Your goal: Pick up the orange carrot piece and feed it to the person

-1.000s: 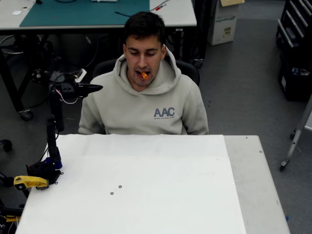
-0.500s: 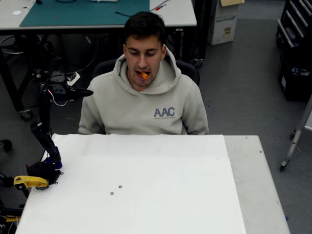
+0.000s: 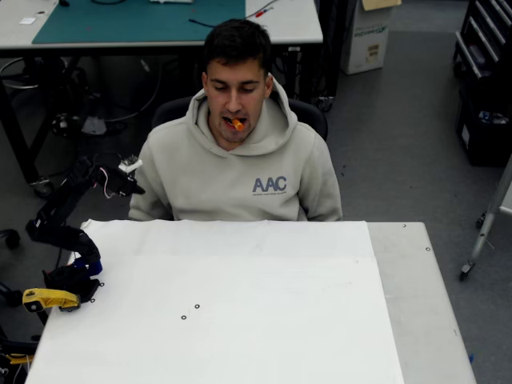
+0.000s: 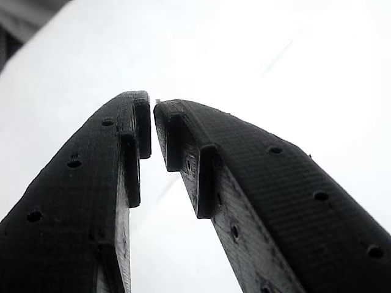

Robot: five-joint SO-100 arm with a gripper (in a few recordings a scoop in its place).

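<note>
The orange carrot piece (image 3: pixel 237 123) sits between the lips of the person (image 3: pixel 240 168), who is seated behind the white table (image 3: pixel 240 320) in a light grey hoodie. My black arm is folded low at the table's back left corner. Its gripper (image 3: pixel 136 186) hangs beside the person's sleeve, well below and to the left of the mouth. In the wrist view the two black fingers (image 4: pixel 91 183) of the gripper (image 4: pixel 151 107) nearly meet at their tips, shut with nothing between them, over the white tabletop.
A yellow plastic clamp (image 3: pixel 46 299) holds the arm's base at the table's left edge. Behind the person stands a desk with a green mat (image 3: pixel 136 20). Grey floor and dark shelving (image 3: pixel 484 80) lie to the right.
The arm has folded down and back, from stretched out at shoulder height to low by the table's back left corner. The carrot piece stays in the person's mouth.
</note>
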